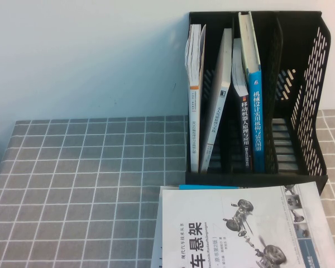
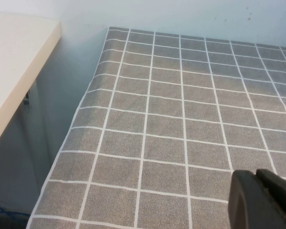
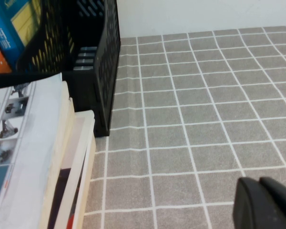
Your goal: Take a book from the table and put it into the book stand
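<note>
The book (image 1: 243, 229) lies flat on the table (image 1: 84, 184), directly in front of the book stand (image 1: 307, 100), atop a stack of other books (image 3: 74, 162). Its cover is white-grey, bearing large black Chinese characters and a drawing of axle and suspension parts (a blue edge (image 1: 204, 187) shows at its far side, under the cover). The black stand, with slotted side walls, holds 4 upright books (image 1: 226, 100) in its left compartments; the rightmost bay shows none. My left gripper (image 2: 264, 200) hovers above bare checked cloth near the table's left edge, fingers pressed together. My right gripper (image 3: 267, 202) hangs over the cloth to the right of the stand, its fingers pressed together too.
</note>
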You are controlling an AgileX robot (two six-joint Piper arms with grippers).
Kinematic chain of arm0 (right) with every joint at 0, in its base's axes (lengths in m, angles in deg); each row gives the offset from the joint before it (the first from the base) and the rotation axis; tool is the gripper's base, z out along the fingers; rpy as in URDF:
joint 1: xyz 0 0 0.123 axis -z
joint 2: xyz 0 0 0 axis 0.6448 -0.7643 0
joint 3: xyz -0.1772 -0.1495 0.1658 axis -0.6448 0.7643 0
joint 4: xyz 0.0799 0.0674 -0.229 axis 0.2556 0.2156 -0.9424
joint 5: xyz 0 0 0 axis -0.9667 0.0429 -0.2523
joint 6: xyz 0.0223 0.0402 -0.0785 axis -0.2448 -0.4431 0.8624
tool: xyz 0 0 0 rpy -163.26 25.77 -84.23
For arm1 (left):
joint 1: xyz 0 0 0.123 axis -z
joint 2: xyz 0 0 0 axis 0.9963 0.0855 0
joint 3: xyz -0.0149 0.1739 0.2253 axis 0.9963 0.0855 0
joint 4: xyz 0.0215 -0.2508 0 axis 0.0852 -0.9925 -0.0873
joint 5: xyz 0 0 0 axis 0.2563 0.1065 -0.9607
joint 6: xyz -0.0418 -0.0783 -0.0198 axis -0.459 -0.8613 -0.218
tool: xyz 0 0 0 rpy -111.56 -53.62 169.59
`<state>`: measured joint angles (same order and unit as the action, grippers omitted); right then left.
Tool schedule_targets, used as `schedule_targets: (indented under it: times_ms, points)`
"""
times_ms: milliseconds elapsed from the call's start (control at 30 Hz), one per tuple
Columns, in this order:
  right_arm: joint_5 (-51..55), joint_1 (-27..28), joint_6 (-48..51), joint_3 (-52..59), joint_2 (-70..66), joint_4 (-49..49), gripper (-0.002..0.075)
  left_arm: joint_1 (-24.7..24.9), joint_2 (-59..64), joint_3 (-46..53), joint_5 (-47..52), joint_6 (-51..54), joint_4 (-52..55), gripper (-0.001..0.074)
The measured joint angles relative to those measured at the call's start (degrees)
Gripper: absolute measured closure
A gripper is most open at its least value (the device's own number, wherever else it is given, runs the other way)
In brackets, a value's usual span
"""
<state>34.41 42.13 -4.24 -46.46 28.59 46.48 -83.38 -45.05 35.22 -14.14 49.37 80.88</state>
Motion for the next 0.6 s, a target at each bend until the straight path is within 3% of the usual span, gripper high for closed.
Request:
schedule_targets:
  times_ms: [600]
  points:
    - [-0.4,0.0,0.0,0.0,0.0,0.0,0.0729,0.0,0.0,0.0,-0.8,0.1,-0.3,0.0738]
